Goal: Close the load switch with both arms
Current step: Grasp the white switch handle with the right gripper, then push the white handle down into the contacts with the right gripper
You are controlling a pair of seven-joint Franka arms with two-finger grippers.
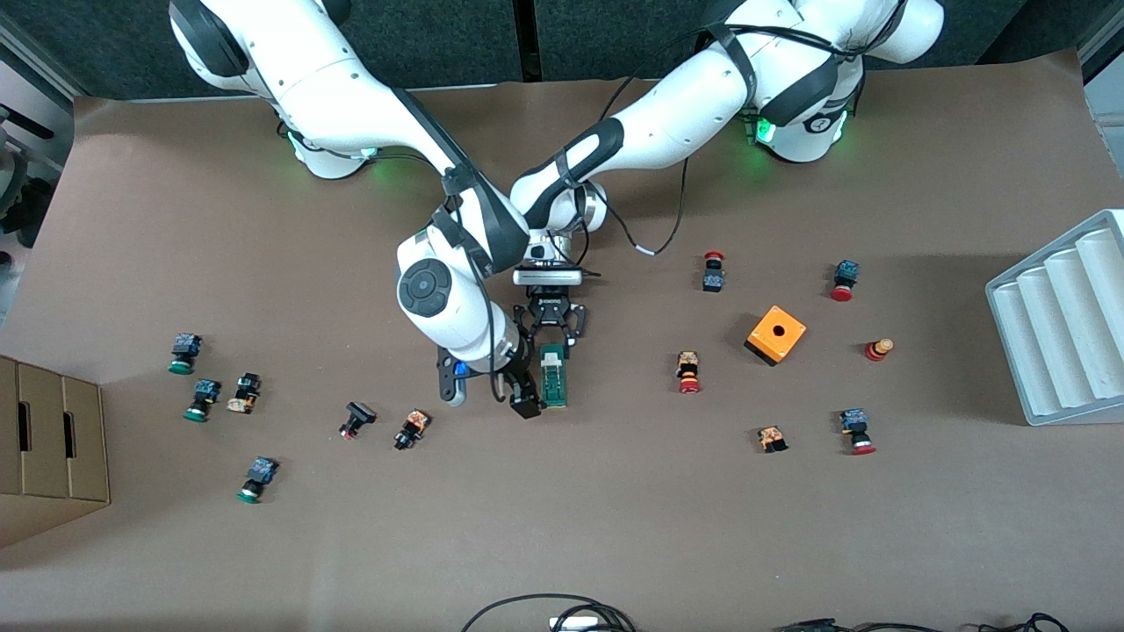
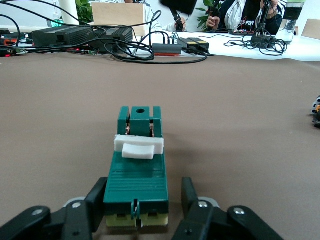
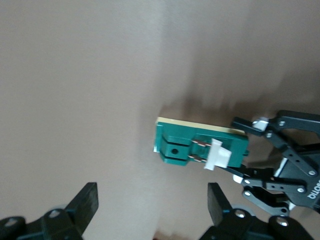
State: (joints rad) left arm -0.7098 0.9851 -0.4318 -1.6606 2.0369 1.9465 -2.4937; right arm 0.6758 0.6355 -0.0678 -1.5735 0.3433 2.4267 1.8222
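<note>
The dark-green load switch (image 1: 553, 376) lies flat at mid-table, its white sliding piece (image 2: 139, 146) on top. My left gripper (image 1: 551, 344) is low on the table and open, straddling the switch's end that lies farther from the front camera. In the left wrist view (image 2: 143, 198) one finger (image 2: 97, 199) is against the switch's side and the other stands a little off it. My right gripper (image 1: 520, 397) is open and empty, beside the switch toward the right arm's end. In the right wrist view its gripper (image 3: 150, 205) is over bare table, with the switch (image 3: 185, 142) and left gripper (image 3: 244, 149) in sight.
Several red- and green-capped push buttons lie scattered toward both ends, the closest one (image 1: 411, 428) near the right gripper. An orange cube box (image 1: 775, 334) sits toward the left arm's end. A white tray (image 1: 1062, 325) and a cardboard box (image 1: 48, 439) stand at the table's ends.
</note>
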